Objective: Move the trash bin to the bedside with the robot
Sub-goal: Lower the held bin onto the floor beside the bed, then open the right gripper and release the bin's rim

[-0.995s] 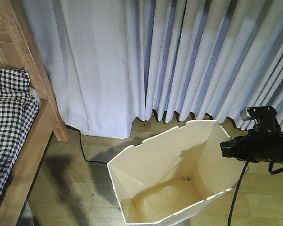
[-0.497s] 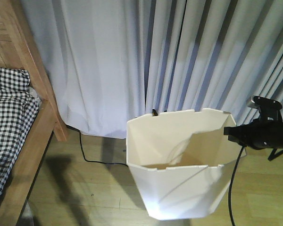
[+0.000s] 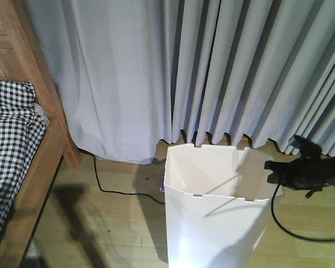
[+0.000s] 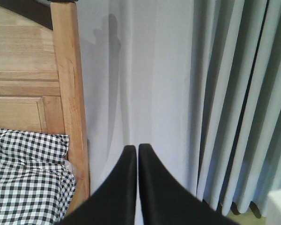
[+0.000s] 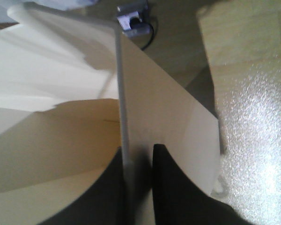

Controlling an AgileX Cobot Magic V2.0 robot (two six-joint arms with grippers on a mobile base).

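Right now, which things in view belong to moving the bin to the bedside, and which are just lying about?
Job in hand: tall white plastic trash bin; right gripper, shut on its rim; light wooden bed with black-and-white checked bedding.

Lying about: pale grey pleated curtains; thin black cable on the floor; left gripper, shut and empty.

The trash bin (image 3: pixel 212 229) is seen as white outside and cream within, and the bedding (image 3: pixel 11 139) is patterned in black-and-white checks. The bed frame (image 3: pixel 42 84) and the floor (image 3: pixel 100 229) are rendered in light wood, while the curtains (image 3: pixel 117 72) are coloured a plain pale grey-blue. The left gripper (image 4: pixel 136 149), the right gripper (image 5: pixel 139 150) and the floor cable (image 3: pixel 97 176) are finished in black.
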